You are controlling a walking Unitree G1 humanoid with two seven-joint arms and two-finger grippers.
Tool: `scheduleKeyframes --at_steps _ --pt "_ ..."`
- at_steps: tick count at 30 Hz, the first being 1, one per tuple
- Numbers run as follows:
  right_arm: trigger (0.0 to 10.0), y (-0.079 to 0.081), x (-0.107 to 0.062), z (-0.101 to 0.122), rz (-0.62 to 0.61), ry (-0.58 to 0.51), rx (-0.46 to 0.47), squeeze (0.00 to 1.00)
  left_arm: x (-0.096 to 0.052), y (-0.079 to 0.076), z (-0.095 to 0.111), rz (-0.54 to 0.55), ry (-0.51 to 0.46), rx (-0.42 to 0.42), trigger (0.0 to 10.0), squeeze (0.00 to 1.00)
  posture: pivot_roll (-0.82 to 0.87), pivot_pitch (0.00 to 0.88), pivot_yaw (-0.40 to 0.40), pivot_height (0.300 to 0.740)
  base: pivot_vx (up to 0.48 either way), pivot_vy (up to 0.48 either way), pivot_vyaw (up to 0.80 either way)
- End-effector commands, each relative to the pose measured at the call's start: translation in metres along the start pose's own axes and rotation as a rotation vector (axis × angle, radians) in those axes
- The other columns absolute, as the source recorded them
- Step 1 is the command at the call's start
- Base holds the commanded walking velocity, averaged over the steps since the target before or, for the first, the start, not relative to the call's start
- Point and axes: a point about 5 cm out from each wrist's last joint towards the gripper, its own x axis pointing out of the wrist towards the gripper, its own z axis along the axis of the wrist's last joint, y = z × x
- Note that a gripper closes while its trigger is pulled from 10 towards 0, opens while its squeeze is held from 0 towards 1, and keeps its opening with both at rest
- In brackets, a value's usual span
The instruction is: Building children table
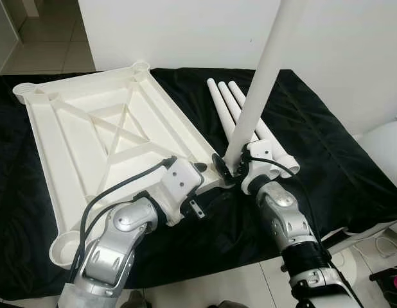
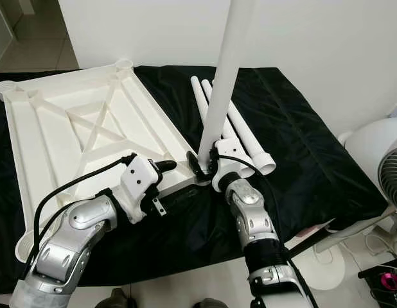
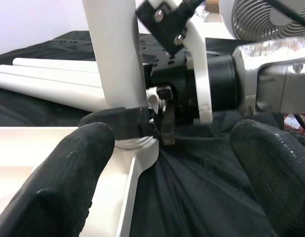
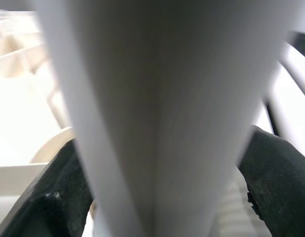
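Your right gripper (image 1: 228,168) clamps the upright leg (image 1: 256,90), seated at the corner socket (image 3: 135,144) of the inverted tabletop (image 1: 89,128). Left gripper (image 1: 202,168) hovers spread, empty, just short of that corner.

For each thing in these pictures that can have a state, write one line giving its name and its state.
Tabletop: upside down on the black cloth, ribs facing up.
Upright leg: standing in the tabletop's near corner socket, gripped low down.
Spare legs: three, lying side by side on the cloth.
Right gripper: shut on the upright leg.
Left gripper: open, at the socket corner.
Fan: standing beside the table.
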Motion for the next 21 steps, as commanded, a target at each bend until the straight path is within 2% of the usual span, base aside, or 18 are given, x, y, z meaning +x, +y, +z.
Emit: scheduleKeyframes --at_steps 1,6,8,11,15,16,17,18,19,20,21 --pt "10.0 0.000 0.001 0.000 0.029 0.003 -0.023 0.00 0.002 0.004 0.000 0.077 0.003 0.016 10.0 0.00 -0.02 0.000 -0.039 0.740 0.000 0.000 0.00" --pt "10.0 0.001 0.011 0.004 0.165 0.016 -0.084 0.00 0.002 0.003 -0.005 0.078 0.019 0.023 10.0 0.00 -0.01 0.000 -0.043 0.740 0.000 0.000 0.00" --pt "10.0 0.001 0.013 0.004 0.181 0.020 -0.091 0.00 0.002 0.003 -0.006 0.080 0.022 0.024 10.0 0.00 -0.01 0.000 -0.043 0.740 0.000 0.000 0.00" --pt "10.0 0.005 0.015 0.004 0.274 0.022 -0.100 0.00 0.002 0.003 -0.006 0.089 0.026 0.027 10.0 0.00 0.00 0.000 -0.050 0.740 0.000 0.000 0.00" --pt "10.0 0.005 0.015 0.004 0.311 0.022 -0.113 0.00 0.002 0.003 -0.006 0.093 0.025 0.026 10.0 0.00 0.00 0.000 -0.051 0.740 0.000 0.000 0.00" --pt "8.4 0.003 0.014 0.003 0.328 0.023 -0.120 0.00 0.002 0.003 -0.006 0.095 0.025 0.025 10.0 0.00 0.00 0.000 -0.051 0.740 0.000 0.000 0.00" --pt "8.4 0.003 0.014 0.003 0.328 0.023 -0.120 0.00 0.002 0.003 -0.006 0.095 0.025 0.025 10.0 0.00 0.00 0.000 -0.051 0.740 0.000 0.000 0.00" --pt "6.4 0.000 0.014 0.004 0.344 0.023 -0.122 0.00 0.002 0.003 -0.006 0.098 0.025 0.025 10.0 0.00 0.01 0.000 -0.052 0.740 0.000 0.000 0.00" --pt "6.4 0.000 0.014 0.004 0.344 0.023 -0.122 0.00 0.002 0.003 -0.006 0.098 0.025 0.025 10.0 0.00 0.01 0.000 -0.052 0.740 0.000 0.000 0.00" --pt "2.2 -0.002 0.013 0.004 0.354 0.025 -0.124 0.00 0.002 0.004 -0.006 0.100 0.025 0.025 10.0 0.00 0.01 0.000 -0.049 0.740 0.000 0.000 0.00" --pt "0.0 -0.005 0.013 0.003 0.361 0.028 -0.122 0.00 0.001 0.004 -0.006 0.101 0.025 0.025 10.0 0.00 0.01 0.000 -0.049 0.740 0.000 0.000 0.00"
